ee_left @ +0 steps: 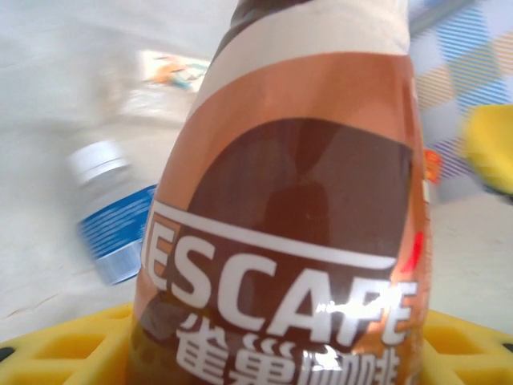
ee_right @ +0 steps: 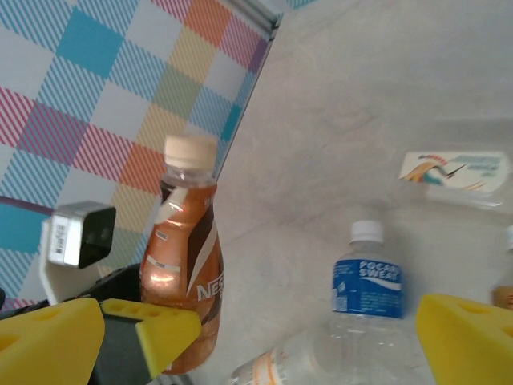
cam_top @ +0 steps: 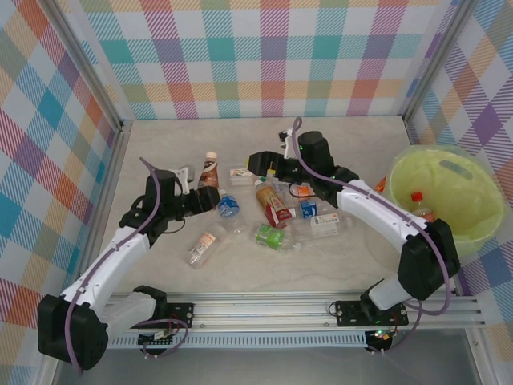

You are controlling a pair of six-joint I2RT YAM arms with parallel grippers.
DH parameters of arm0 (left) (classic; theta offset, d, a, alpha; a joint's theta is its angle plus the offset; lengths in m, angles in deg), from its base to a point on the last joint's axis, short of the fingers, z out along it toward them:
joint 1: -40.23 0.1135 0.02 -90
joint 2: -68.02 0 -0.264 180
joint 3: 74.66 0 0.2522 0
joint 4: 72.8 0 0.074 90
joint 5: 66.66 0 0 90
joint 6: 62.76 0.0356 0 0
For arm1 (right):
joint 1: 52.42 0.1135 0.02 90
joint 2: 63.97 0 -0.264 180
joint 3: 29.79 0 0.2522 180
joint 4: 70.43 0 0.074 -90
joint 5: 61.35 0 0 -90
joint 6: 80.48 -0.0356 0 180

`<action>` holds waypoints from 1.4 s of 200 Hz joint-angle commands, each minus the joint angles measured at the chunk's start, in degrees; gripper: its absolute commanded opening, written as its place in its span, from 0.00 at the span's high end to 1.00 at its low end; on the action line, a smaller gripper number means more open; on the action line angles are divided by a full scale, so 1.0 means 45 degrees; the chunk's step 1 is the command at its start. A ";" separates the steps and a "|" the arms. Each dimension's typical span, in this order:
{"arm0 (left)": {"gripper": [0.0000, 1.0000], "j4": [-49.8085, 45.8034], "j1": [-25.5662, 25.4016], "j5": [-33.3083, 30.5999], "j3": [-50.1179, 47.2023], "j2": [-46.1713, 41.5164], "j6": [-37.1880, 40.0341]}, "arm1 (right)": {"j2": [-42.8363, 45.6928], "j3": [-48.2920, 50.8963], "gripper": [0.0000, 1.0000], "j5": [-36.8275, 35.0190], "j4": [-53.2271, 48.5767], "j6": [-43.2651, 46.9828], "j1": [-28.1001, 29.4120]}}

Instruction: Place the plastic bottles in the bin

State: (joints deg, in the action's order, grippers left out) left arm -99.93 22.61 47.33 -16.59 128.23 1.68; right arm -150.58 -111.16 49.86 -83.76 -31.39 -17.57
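Note:
My left gripper (cam_top: 203, 196) is shut on a brown Nescafe bottle (cam_top: 210, 172) with a cream cap, holding it upright by its lower body. Up close, the bottle (ee_left: 288, 208) sits between the yellow fingers (ee_left: 64, 346). My right gripper (cam_top: 258, 166) hovers open just right of it, its yellow fingers (ee_right: 469, 330) wide apart over a blue-labelled Pocari Sweat bottle (ee_right: 367, 282). The Nescafe bottle (ee_right: 183, 265) appears at that view's left. Several more bottles lie mid-table: red-labelled (cam_top: 273, 203), green (cam_top: 272, 236), orange-labelled (cam_top: 201, 249). The yellow-green bin (cam_top: 469, 227) stands at the right with a bottle (cam_top: 421, 205) inside.
Checked walls enclose the table on three sides. A metal rail (cam_top: 304, 309) runs along the near edge by the arm bases. A white-labelled flat bottle (ee_right: 455, 168) lies beyond the pile. Bare tabletop (cam_top: 353, 140) lies at the back.

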 commanded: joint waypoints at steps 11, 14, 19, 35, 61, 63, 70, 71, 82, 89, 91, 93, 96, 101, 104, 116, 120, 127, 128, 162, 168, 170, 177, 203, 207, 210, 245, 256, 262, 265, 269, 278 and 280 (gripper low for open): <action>0.55 0.1258 -0.0955 0.1634 0.1251 0.0909 0.1196 | -0.0313 -0.0358 0.00 0.1265 0.2715 -0.2311 0.0131; 0.55 0.1269 -0.1020 0.1653 0.1332 0.0988 0.1265 | -0.0328 -0.0347 0.00 0.1366 0.2871 -0.2350 0.0144; 0.55 0.1271 -0.1131 0.1698 0.1473 0.1147 0.1415 | -0.0378 -0.0364 0.00 0.1539 0.3061 -0.2364 0.0146; 0.55 0.1384 -0.1410 0.1925 0.1741 0.1516 0.1642 | -0.0392 -0.0443 0.00 0.1780 0.3186 -0.2214 0.0183; 0.54 0.1952 -0.1913 0.2252 0.1855 0.1747 0.1700 | -0.0170 -0.0377 0.00 0.1283 0.2833 -0.2015 0.0184; 0.53 0.1993 -0.1945 0.2249 0.1852 0.1740 0.1707 | -0.0144 -0.0363 0.00 0.1243 0.2766 -0.1992 0.0185; 0.53 0.2147 -0.2044 0.2195 0.1840 0.1713 0.1698 | -0.0083 -0.0367 0.02 0.1044 0.2491 -0.1901 0.0180; 0.53 0.2158 -0.2061 0.2192 0.1836 0.1706 0.1697 | -0.0077 -0.0366 0.03 0.1007 0.2458 -0.1894 0.0173; 0.53 0.2449 -0.2184 0.2270 0.1769 0.1680 0.1624 | -0.0022 -0.0419 0.07 0.0755 0.2029 -0.1729 0.0175; 0.53 0.2632 -0.2243 0.2423 0.1734 0.1690 0.1583 | -0.0041 -0.0443 0.09 0.0671 0.1835 -0.1668 0.0185; 0.53 0.2676 -0.2261 0.2467 0.1729 0.1702 0.1580 | -0.0034 -0.0453 0.10 0.0690 0.1799 -0.1646 0.0175; 0.53 0.2696 -0.2281 0.2512 0.1718 0.1715 0.1584 | -0.0032 -0.0465 0.10 0.0695 0.1761 -0.1626 0.0183; 0.53 0.2697 -0.2307 0.2571 0.1732 0.1735 0.1597 | -0.0046 -0.0463 0.11 0.0733 0.1751 -0.1615 0.0185; 0.53 0.2671 -0.2332 0.2682 0.1749 0.1771 0.1616 | -0.0065 -0.0481 0.12 0.0824 0.1750 -0.1619 0.0185; 0.53 0.2652 -0.2350 0.2771 0.1753 0.1813 0.1635 | -0.0087 -0.0497 0.13 0.0893 0.1772 -0.1614 0.0183; 0.53 0.2571 -0.2362 0.3007 0.1773 0.1922 0.1641 | -0.0148 -0.0534 0.17 0.1098 0.1827 -0.1614 0.0219; 0.53 0.2537 -0.2379 0.3057 0.1784 0.1959 0.1638 | -0.0167 -0.0541 0.18 0.1091 0.1825 -0.1613 0.0224; 0.53 0.2515 -0.2391 0.3138 0.1802 0.1996 0.1656 | -0.0168 -0.0531 0.21 0.1032 0.1814 -0.1603 0.0229; 0.53 0.2518 -0.2391 0.3152 0.1798 0.1994 0.1656 | -0.0168 -0.0526 0.21 0.1020 0.1817 -0.1598 0.0236; 0.52 0.2718 -0.2401 0.3178 0.1787 0.1976 0.1622 | -0.0072 -0.0558 0.38 0.0705 0.1422 -0.1141 0.0244; 0.52 0.2796 -0.2410 0.3221 0.1756 0.1997 0.1625 | -0.0060 -0.0579 0.40 0.0689 0.1310 -0.1042 0.0242; 0.52 0.2809 -0.2411 0.3213 0.1759 0.2003 0.1620 | -0.0053 -0.0590 0.41 0.0699 0.1272 -0.1001 0.0238; 0.52 0.2862 -0.2411 0.3223 0.1743 0.2012 0.1620 | -0.0049 -0.0617 0.44 0.0781 0.1185 -0.0870 0.0244; 0.47 0.2836 -0.2411 0.3117 0.1754 0.2081 0.1619 | -0.0002 -0.0737 0.52 0.0947 0.0803 -0.0429 0.0244; 0.45 0.2834 -0.2411 0.3098 0.1754 0.2072 0.1586 | 0.0035 -0.0705 0.53 0.0915 0.0799 -0.0379 0.0244; 0.42 0.2838 -0.2411 0.3072 0.1759 0.2071 0.1582 | 0.0063 -0.0698 0.54 0.0887 0.0788 -0.0360 0.0244; 0.12 0.2909 -0.2391 0.2341 0.1585 0.1817 0.1375 | 0.0553 -0.0957 0.62 0.0544 -0.0184 0.0873 0.0215; 0.03 0.2977 -0.2372 0.1593 0.1388 0.1519 0.1101 | 0.0890 -0.1392 0.63 0.0093 -0.1213 0.1827 0.0186; 0.00 0.3170 -0.2323 0.1339 0.1195 0.1277 0.0985 | 0.1119 -0.1560 0.64 -0.0165 -0.1702 0.2298 0.0185; 0.00 0.3337 -0.2305 0.1265 0.1086 0.1153 0.0931 | 0.1250 -0.1616 0.65 -0.0295 -0.1895 0.2531 0.0168; 0.00 0.3512 -0.2266 0.1191 0.0917 0.0986 0.0872 | 0.1428 -0.1675 0.65 -0.0453 -0.2143 0.2809 0.0129; 0.00 0.3907 -0.2173 0.0956 0.0573 0.0578 0.0726 | 0.1805 -0.1835 0.65 -0.0842 -0.2707 0.3424 0.0075; 0.00 0.3986 -0.2151 0.0904 0.0497 0.0491 0.0692 | 0.1883 -0.1865 0.65 -0.0968 -0.2852 0.3562 0.0070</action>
State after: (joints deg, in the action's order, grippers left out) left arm -87.36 12.27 56.12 -11.28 135.59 6.71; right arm -148.06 -115.45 50.14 -88.27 -26.21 -16.81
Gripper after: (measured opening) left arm 0.997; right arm 0.394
